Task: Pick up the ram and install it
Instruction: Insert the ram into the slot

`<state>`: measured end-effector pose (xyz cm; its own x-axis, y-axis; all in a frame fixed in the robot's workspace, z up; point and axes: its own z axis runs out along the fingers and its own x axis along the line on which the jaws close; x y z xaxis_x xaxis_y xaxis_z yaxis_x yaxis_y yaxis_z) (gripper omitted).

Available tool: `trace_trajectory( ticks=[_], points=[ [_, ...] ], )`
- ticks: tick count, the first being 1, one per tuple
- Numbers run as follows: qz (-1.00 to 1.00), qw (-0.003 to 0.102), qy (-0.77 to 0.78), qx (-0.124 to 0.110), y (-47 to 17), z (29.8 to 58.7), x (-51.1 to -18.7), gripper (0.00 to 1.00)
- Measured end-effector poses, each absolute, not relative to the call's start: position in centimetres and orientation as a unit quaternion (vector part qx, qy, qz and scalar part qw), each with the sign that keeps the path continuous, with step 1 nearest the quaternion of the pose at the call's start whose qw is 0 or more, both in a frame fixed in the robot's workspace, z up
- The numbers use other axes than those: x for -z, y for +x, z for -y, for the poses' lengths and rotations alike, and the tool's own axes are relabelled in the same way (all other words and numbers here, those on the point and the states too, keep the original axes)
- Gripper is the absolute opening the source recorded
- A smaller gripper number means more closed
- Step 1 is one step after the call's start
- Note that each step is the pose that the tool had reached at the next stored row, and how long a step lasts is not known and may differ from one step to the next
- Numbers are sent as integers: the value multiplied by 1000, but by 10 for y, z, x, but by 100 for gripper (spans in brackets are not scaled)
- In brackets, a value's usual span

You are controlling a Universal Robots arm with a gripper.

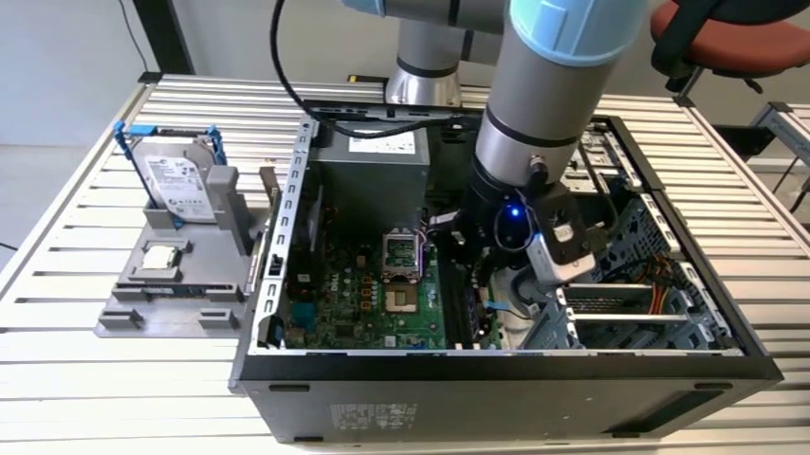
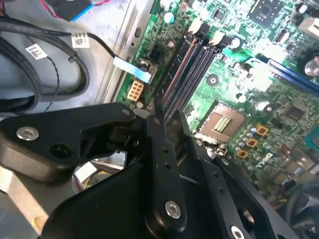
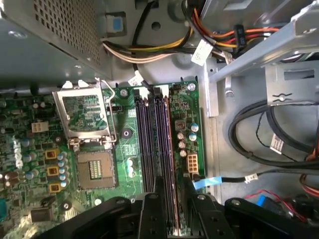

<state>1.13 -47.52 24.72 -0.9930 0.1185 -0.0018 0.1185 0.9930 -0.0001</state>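
Install step by the looks of it: the gripper is lowered inside the open case, closed narrow on the ram, which is lined up in the black slots just ahead of it. Probably an even downward press is called for until the ram is seated. The case is parked on a slatted metal tabletop.

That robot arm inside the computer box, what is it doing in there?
The robot arm has reached down into the open computer case. Its gripper sits right over the black memory slots on the green motherboard. The ram, a long thin stick, lies in line with those slots, between the gripper's fingers. Whether it is fully pushed in, I cannot tell.
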Motion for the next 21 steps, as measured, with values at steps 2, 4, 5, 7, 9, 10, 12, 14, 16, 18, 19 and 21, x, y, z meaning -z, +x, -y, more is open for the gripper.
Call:
trace_trajectory(
  ticks=[2,4,5,7,9,10,12,14,16,18,19,21],
  points=[
    [-998,0,59,0,11,475,-256,100],
    [-998,0,60,0,11,475,-263,100],
    [-998,-1,60,0,11,475,-265,100],
    [-998,-1,60,0,11,475,-265,100],
    [-998,-1,60,0,11,475,-266,100],
    [-998,-1,60,0,11,475,-266,0],
    [-998,-1,60,0,11,475,-266,0],
    [-998,-1,60,0,11,475,-266,0],
    [-998,-1,60,0,11,475,-267,0],
    [-998,-1,60,0,11,475,-267,0],
    [-998,-1,60,0,11,475,-267,0],
    [-998,-1,60,0,11,475,-268,0]
  ],
)
